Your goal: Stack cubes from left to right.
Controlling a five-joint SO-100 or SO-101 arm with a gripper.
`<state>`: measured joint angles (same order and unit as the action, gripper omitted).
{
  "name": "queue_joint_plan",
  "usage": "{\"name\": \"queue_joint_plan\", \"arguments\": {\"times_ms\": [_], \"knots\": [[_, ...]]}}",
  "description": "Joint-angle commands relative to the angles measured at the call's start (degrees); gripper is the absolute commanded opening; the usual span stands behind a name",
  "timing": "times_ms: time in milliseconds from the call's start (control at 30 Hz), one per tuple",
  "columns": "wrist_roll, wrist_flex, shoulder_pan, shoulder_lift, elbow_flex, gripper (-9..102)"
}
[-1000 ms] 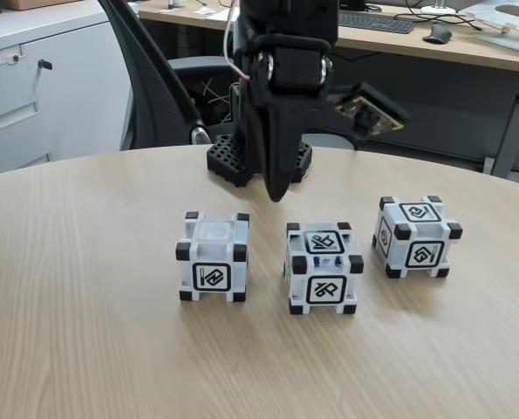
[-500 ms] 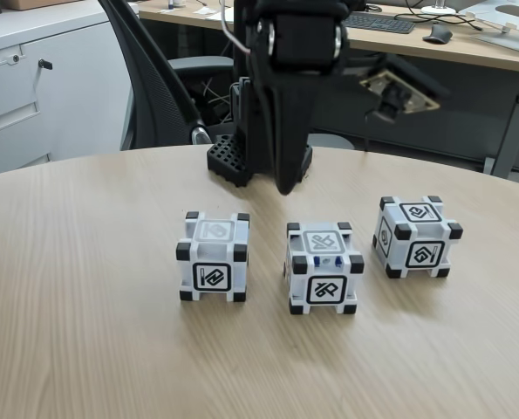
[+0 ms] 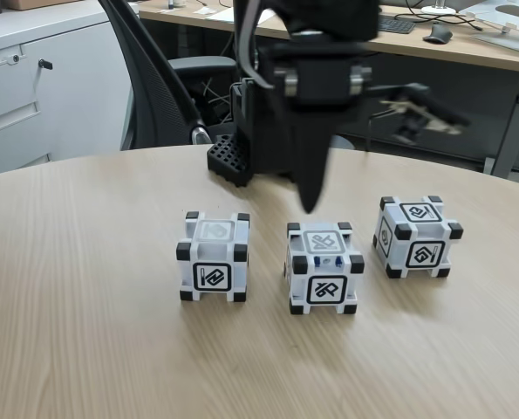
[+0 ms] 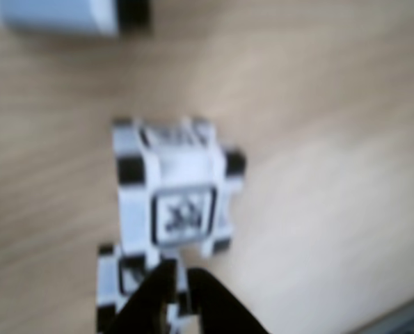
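On the round wooden table three cubes stand in a row, none stacked yet: the left cube, the middle cube and the right cube, each apart from its neighbours. In the fixed view the gripper hangs point-down above the table, its tip just behind and slightly left of the middle cube's top face, clear of it and carrying nothing; the fingers appear closed or nearly closed into a single black wedge. The relation that matters for the coming move is that the middle cube lies almost directly beneath and a little toward the camera from the tip, while the left cube sits well off to the left in that view, so a pick there would call for a sideways swing first. The cubes are square, so no long axis governs the grasp; their faces sit roughly square to the table edge. The wrist view, blurred, shows what the fixed view cannot: the two fingertips nearly meeting at the bottom edge, overlapping one cube, another cube just ahead, and a third near the top. The fixed view alone shows the black perforated base, the office chair and the desk behind.
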<state>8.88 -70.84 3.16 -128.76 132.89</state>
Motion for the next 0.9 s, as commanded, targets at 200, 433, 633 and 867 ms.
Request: {"name": "queue_joint_plan", "arguments": {"times_ms": [200, 433, 633, 867], "knots": [[10.46, 0.00, 18.54, -0.09, -2.46, 2], [14.41, 0.00, 29.53, 0.09, -2.99, 28], [13.80, 0.00, 31.38, 1.23, -2.99, 38], [14.94, -0.09, 30.59, 12.13, -2.99, 40]]}}
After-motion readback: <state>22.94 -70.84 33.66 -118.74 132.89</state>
